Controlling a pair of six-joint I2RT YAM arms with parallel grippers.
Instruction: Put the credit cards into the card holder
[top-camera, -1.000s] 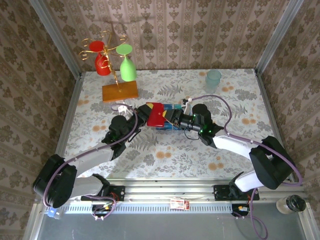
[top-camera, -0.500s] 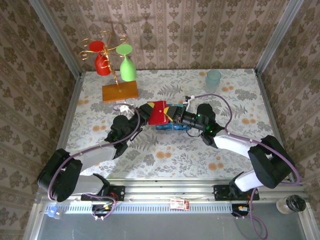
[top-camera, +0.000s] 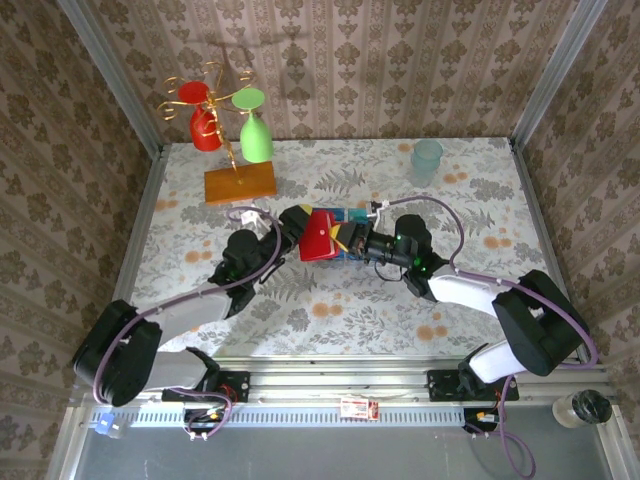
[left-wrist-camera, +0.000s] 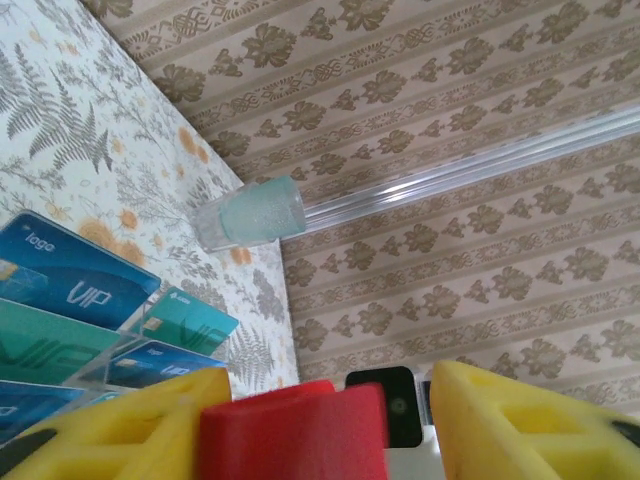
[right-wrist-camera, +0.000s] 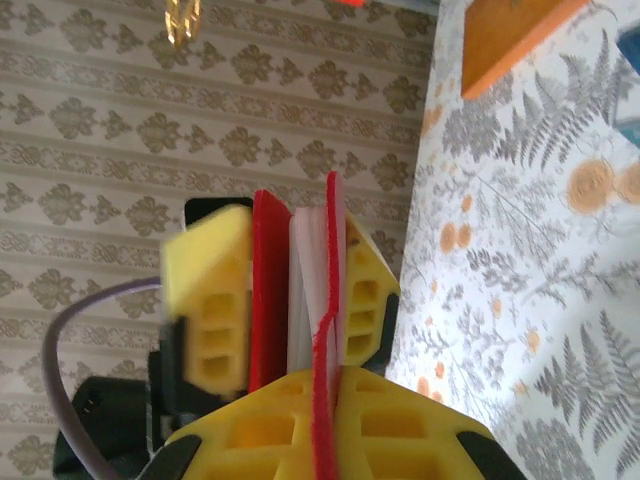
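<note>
We see card holder (top-camera: 318, 235) at table centre, over credit cards (left-wrist-camera: 70, 285) in clear rack (left-wrist-camera: 105, 362). Right gripper (top-camera: 347, 241) clamped on its edge. Left gripper (top-camera: 303, 228) jaws apart around it. Bare table (top-camera: 330, 315) toward near edge. Cup (top-camera: 427, 157) well apart, far right.

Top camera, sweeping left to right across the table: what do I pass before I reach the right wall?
Red goblet → green goblet → red card holder → pale teal cup.
</note>
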